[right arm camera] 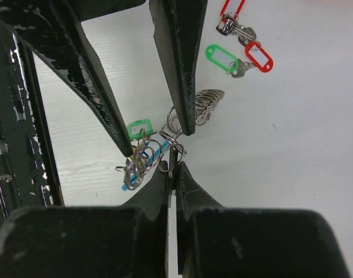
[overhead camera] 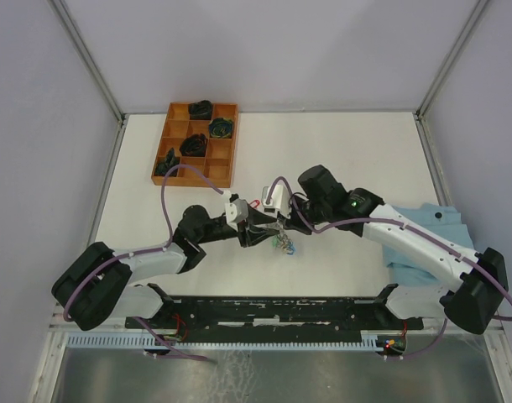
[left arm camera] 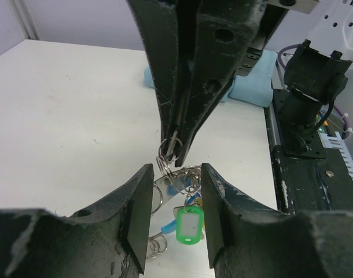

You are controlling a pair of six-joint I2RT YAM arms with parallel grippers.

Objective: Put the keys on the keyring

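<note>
The keyring [right arm camera: 143,159] is a tangle of silver rings with a light-blue sleeve and a green tag [left arm camera: 189,226], hanging well above the table at mid-table [overhead camera: 282,243]. My right gripper [right arm camera: 172,165] is shut on one of its silver rings and comes down from above in the left wrist view [left arm camera: 176,155]. My left gripper [left arm camera: 176,169] stands open, its two fingers either side of the hanging bunch. Three loose keys lie on the table beyond: one with a green tag [right arm camera: 221,58], one with a red tag [right arm camera: 258,57], another red one [right arm camera: 228,17].
A wooden compartment tray [overhead camera: 174,143] with dark items sits at the back left. A light-blue cloth [overhead camera: 424,239] lies under the right arm. A black rail [overhead camera: 273,306] runs along the near edge.
</note>
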